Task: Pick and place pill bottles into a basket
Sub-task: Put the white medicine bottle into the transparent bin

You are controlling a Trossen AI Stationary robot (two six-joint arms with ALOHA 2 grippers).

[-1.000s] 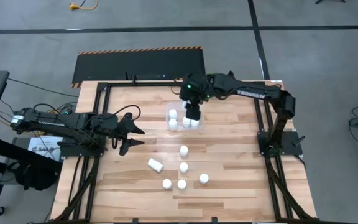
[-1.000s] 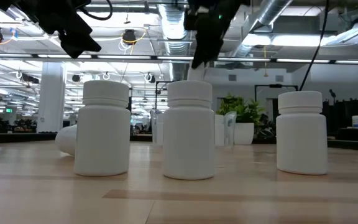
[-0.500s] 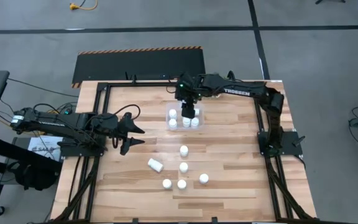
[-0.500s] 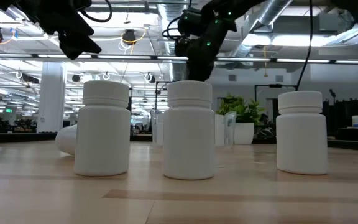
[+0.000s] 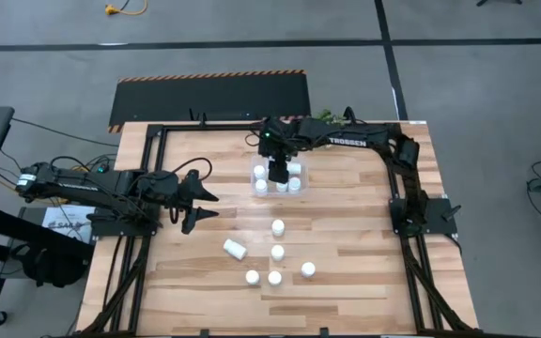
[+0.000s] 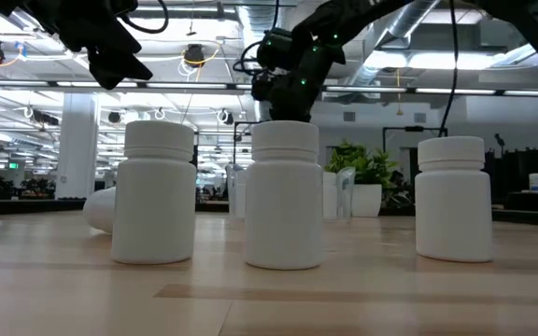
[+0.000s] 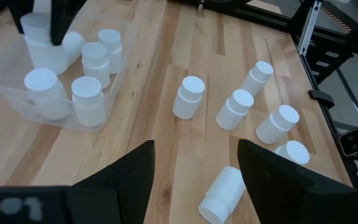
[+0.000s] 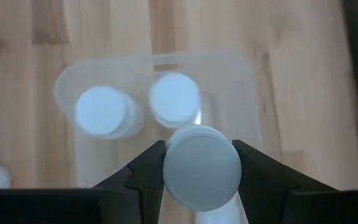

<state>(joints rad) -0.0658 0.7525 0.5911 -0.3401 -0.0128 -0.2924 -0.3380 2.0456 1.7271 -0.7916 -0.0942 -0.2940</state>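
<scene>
Over the far middle of the table, the right gripper [image 5: 278,175] has come down over the clear basket [image 7: 17,96] in the last second and now hangs above its middle, fingers clamped on a white pill bottle [image 8: 202,167] by its sides. That puts the bottle over the 4 already standing inside, so in my view a release comes next. At the left edge the left gripper [image 5: 195,206] waits with jaws half spread and empty; 6 bottles [image 5: 277,252] remain nearer.

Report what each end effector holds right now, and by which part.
The right end effector grips a pill bottle by the sides of its cap, above the basket. The left end effector holds nothing.
</scene>
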